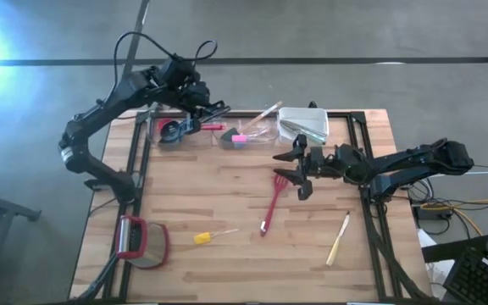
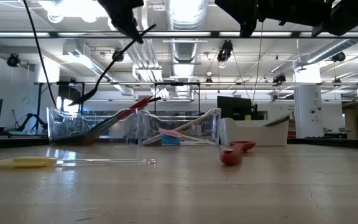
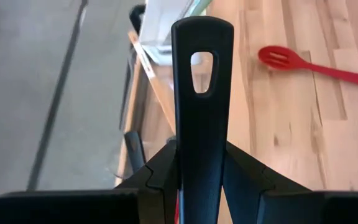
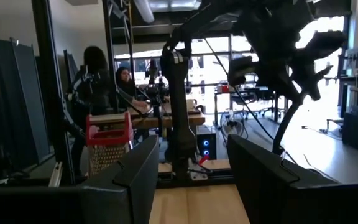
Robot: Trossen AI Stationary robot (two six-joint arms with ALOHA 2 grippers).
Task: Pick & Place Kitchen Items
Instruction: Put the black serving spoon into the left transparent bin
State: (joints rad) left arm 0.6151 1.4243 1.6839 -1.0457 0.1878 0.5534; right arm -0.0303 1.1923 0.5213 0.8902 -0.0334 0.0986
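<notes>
L gripper (image 3: 201,186) first: my fingers (image 3: 157,177) are clamped on a black utensil handle (image 3: 202,93), flat, with a hang-hole near its far end, sticking straight out past my tips. Seen from above, L gripper (image 1: 195,100) is up over the back-left tubs. Right under my tips there's the clear tub (image 1: 176,131) w/ dark utensils and a red piece in it. Next tub over, twd the middle, holds pink and blue bits (image 1: 240,138) plus a pale stick leaning out. Beyond my held handle, far across the wood, the red slotted spatula (image 3: 278,57).

R gripper (image 4: 185,180): fingers (image 4: 135,171) part open, nothing between them, table edge, the red-framed object and room beyond. From above, R gripper (image 1: 299,174) hovers mid-table, tips just beside the red slotted spatula (image 1: 275,196), head end closest to me; not touching. Just behind my wrist side, the white tub (image 1: 303,125) w/ metal cutlery. Further out fm my tips: yellow-handled tool (image 1: 210,236) w/ clear shaft, lying flat. Off to the near-right, a wooden stick utensil (image 1: 338,241). Farthest, front-left corner: red-framed grater. In the R wrist view, people sit in the room well past the table.
</notes>
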